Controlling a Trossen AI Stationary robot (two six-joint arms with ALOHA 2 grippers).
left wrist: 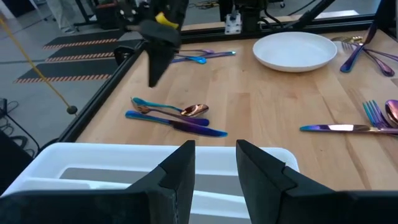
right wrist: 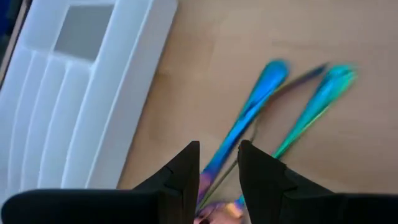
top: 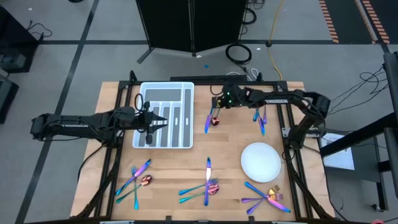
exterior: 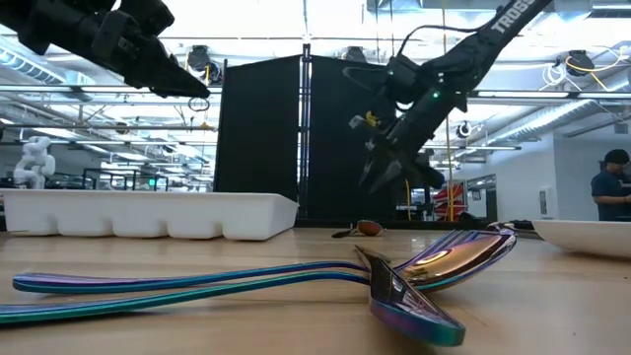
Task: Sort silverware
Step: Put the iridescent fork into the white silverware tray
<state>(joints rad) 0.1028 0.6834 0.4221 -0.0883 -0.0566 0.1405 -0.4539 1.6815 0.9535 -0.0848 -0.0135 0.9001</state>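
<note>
The wooden surface (top: 230,149) sat in a black frame on a gray floor. A tall black panel (exterior: 258,133) stood behind it, and a person (exterior: 611,187) stood far off at the right of the room.

The left hand (top: 149,119) hung above the white divided tray (top: 184,93). Its fingers (left wrist: 177,171) were a little apart and held nothing. Right of the tray lay a spoon and knife (top: 211,121), and the right hand (top: 216,107) was up above them. Its fingers (right wrist: 183,171) stood a little apart; I could not tell if they gripped anything.

The silverware was shiny blue, purple, pink and gold. It lay in small bunches: one bunch (top: 137,179) at the front left, one bunch (top: 205,185) in the front middle, one bunch (top: 266,199) at the front right below the round white plate (top: 260,161), and one bunch (top: 259,118) at the back right.

The low view showed a fork and spoon (exterior: 434,271) up close, crossed over each other. The right wrist view showed two bright blue handles (right wrist: 267,118) beside the tray's edge (right wrist: 146,93).
</note>
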